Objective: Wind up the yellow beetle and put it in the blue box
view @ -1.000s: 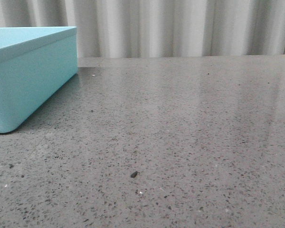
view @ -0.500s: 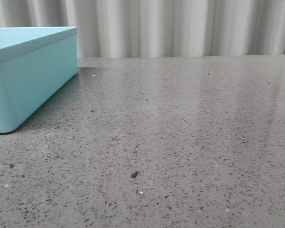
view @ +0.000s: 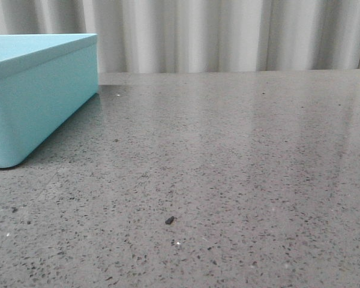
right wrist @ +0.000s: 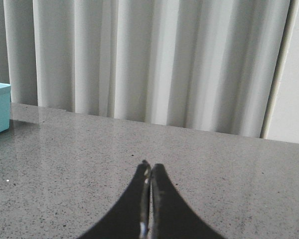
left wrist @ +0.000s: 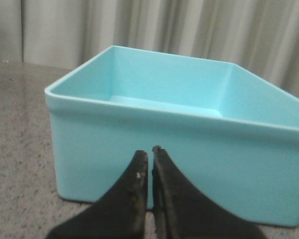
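Beetle toy appears in no view. Large light blue rectangular box [view: 33,90] sits at the speckled grey stone table's [view: 228,168] far left; left gripper [left wrist: 150,152], clenched empty, faces its wall. Right gripper [right wrist: 150,168] is likewise closed on nothing.

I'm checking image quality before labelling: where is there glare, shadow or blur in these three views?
Front view: pale glare streaks on the grey speckled table, a soft shadow beside the light blue rectangular box. Left wrist view: shut left gripper dark and slightly soft, box sharp. Right wrist view: right gripper silhouetted, table sheen.

Low front view (box [view: 36,96] shared).
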Available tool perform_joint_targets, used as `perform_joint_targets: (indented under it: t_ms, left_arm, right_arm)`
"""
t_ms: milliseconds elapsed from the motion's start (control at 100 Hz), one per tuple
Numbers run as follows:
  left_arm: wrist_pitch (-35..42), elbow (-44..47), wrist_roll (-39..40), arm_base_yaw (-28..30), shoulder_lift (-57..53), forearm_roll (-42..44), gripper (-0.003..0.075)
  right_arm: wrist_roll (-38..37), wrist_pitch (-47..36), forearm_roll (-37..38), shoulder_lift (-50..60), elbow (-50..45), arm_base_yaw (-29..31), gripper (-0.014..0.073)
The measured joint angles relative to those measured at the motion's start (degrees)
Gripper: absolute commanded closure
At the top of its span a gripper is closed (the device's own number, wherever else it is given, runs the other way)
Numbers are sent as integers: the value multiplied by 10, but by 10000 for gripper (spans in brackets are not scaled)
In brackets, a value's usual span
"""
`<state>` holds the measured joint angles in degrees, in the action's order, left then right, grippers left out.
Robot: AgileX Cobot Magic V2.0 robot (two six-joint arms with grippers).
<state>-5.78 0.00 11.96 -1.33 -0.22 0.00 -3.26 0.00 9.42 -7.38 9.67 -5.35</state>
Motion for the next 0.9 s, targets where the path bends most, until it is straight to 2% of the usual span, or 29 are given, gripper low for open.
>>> perform_joint_targets:
  t_ms: [270, 900]
  left_arm:
    - [-132, 0, 3, 0, 0, 15, 741]
    - [-136, 0, 3, 0, 0, 16, 741]
  right_arm:
    - [0, 0, 0, 0, 0, 0, 654]
    - [0, 0, 0, 0, 0, 0, 654]
